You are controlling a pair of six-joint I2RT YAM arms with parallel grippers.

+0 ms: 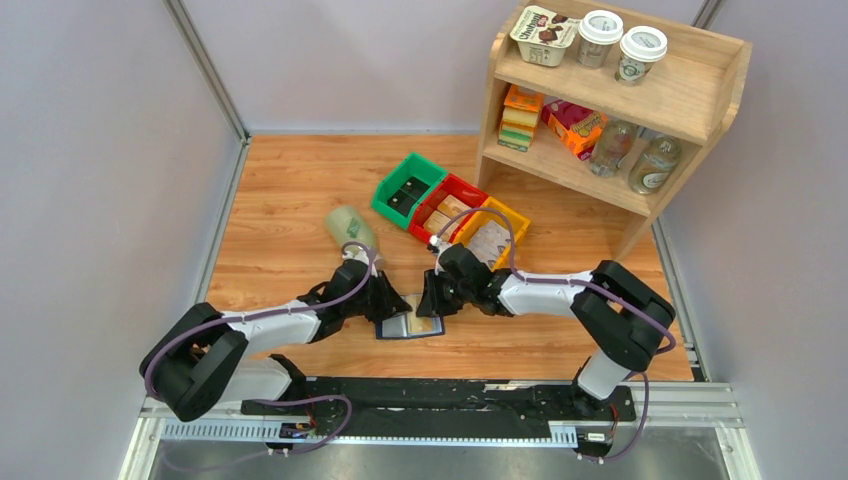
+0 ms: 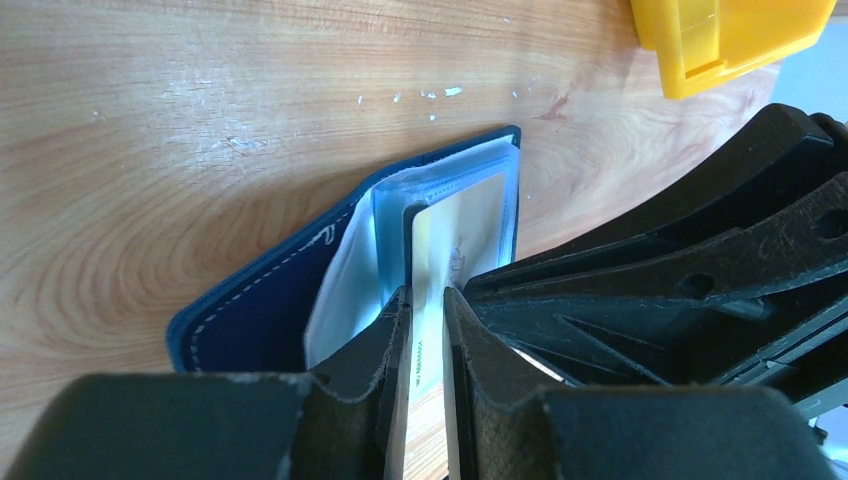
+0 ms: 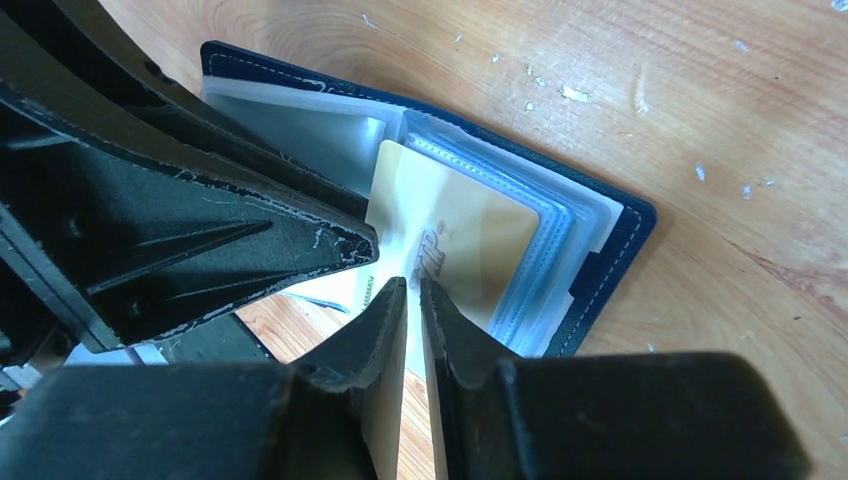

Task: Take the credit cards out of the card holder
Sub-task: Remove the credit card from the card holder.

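The navy card holder [image 1: 408,327] lies open on the wooden table between both arms, its clear sleeves fanned up [image 2: 250,310] [image 3: 612,255]. A cream credit card [image 3: 450,225] sticks partway out of a sleeve [image 2: 470,225]. My left gripper [image 1: 390,308] has its jaws drawn narrow around that card's pale printed edge [image 2: 427,293]. My right gripper [image 1: 431,303] is slightly open, its fingertips at the same card. The two grippers' fingers nearly touch over the holder.
Green [image 1: 408,188], red [image 1: 447,207] and yellow [image 1: 492,228] bins stand just behind the grippers; the yellow bin's corner [image 2: 720,35] shows in the left wrist view. A pale green bottle [image 1: 350,228] lies at the left. A wooden shelf [image 1: 620,90] stands back right.
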